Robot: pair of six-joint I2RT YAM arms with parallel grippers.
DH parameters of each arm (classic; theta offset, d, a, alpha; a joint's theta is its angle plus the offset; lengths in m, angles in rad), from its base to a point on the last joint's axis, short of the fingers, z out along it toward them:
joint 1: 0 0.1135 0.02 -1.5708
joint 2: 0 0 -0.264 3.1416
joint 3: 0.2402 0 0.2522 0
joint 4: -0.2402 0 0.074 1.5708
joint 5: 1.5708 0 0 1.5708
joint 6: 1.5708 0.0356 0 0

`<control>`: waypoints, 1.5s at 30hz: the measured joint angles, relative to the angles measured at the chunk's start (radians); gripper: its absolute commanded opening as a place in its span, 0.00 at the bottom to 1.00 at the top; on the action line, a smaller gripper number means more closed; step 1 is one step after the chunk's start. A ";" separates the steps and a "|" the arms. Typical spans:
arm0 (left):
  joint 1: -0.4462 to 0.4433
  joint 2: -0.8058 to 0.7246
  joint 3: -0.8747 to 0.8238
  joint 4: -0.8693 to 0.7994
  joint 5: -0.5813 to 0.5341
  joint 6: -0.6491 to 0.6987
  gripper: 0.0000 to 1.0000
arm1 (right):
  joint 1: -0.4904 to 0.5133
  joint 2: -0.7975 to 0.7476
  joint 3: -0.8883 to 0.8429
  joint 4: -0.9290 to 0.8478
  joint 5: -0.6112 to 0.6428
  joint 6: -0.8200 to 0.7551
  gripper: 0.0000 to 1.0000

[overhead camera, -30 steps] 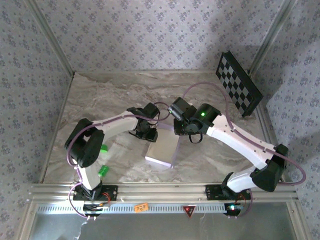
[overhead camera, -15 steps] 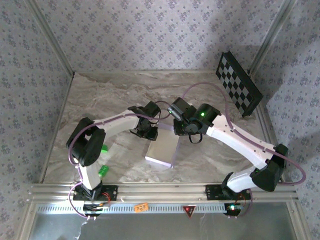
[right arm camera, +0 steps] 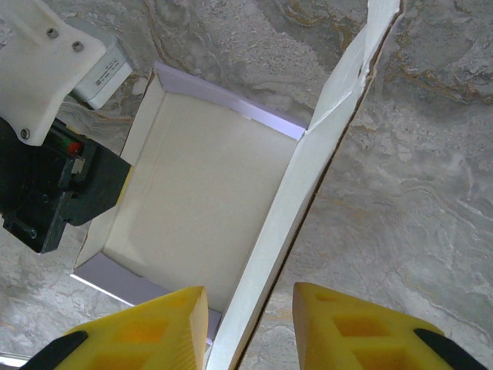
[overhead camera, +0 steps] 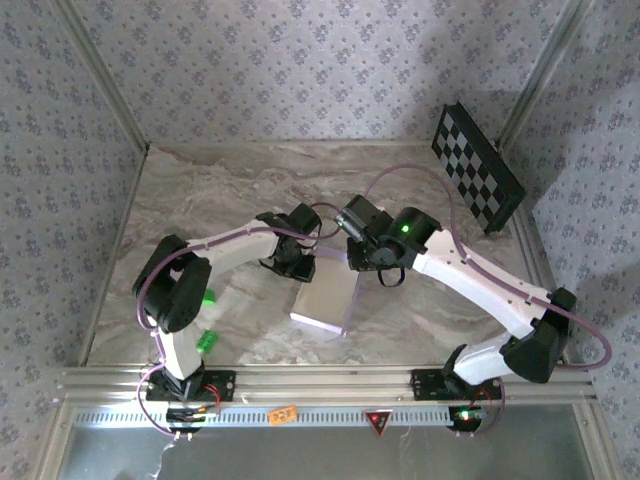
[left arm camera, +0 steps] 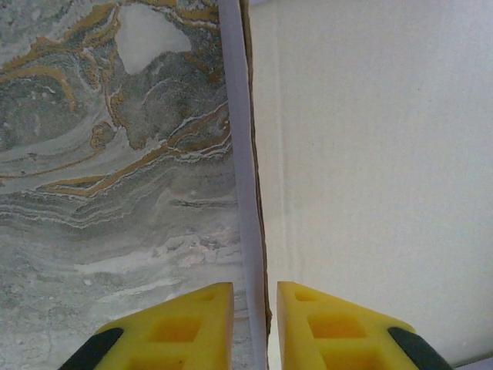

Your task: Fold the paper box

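Observation:
The paper box (overhead camera: pixel 325 297) lies mid-table, lavender outside and cream inside, with its walls partly raised. In the left wrist view its cream floor (left arm camera: pixel 370 154) fills the right side, and its upright left wall (left arm camera: pixel 240 154) runs down between my yellow fingers. My left gripper (left arm camera: pixel 256 289) is closing around that thin wall, about midway along it. My right gripper (right arm camera: pixel 251 290) stands open astride the box's right wall (right arm camera: pixel 308 185), with a gap on the finger's outer side. From above, the right gripper (overhead camera: pixel 368 262) hangs over the box's far right corner.
A black-and-white checkerboard panel (overhead camera: pixel 478 168) leans against the back right wall. Two small green objects (overhead camera: pixel 207 297) sit by the left arm's base. Patterned walls enclose the marble table (overhead camera: pixel 200 200) on three sides. The left arm's wrist (right arm camera: pixel 54 177) is close to the right gripper.
The left gripper's jaws are closing around the box's left wall. Both arms and the box have stayed almost in place.

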 measured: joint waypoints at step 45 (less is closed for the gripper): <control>0.243 -0.444 -0.189 0.022 -0.023 -0.022 0.52 | -0.085 0.179 0.264 -0.114 -0.194 -0.977 0.00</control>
